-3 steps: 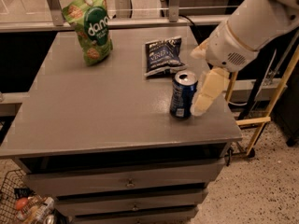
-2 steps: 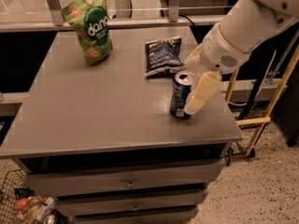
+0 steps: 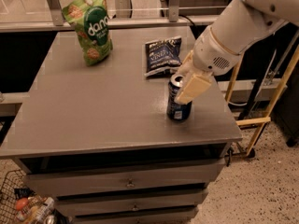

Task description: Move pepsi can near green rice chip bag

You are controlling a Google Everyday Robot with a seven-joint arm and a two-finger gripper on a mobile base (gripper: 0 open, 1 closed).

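A flat grey bench (image 3: 93, 111) with grey metal drawers (image 3: 93, 185) fills the middle. Speckled floor (image 3: 261, 190) lies at 4 o'clock, a yellow wooden frame (image 3: 254, 122) at 3 o'clock, a wire basket (image 3: 6, 190) at 7 o'clock.

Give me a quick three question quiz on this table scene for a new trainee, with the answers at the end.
1. Fill in: seen from the camera, the puffy bright green rice chip bag stands at the grey table's far ____ corner.
2. Which lies closer to the small dark blue metal pepsi can? A) the green rice chip bag B) the flat dark blue snack bag C) both equally far
3. True or false: the robot's gripper hovers over the green rice chip bag.

Key: 1 left. 2 B. 3 false; the gripper is at the upright pepsi can's upper part, near the table's right edge.
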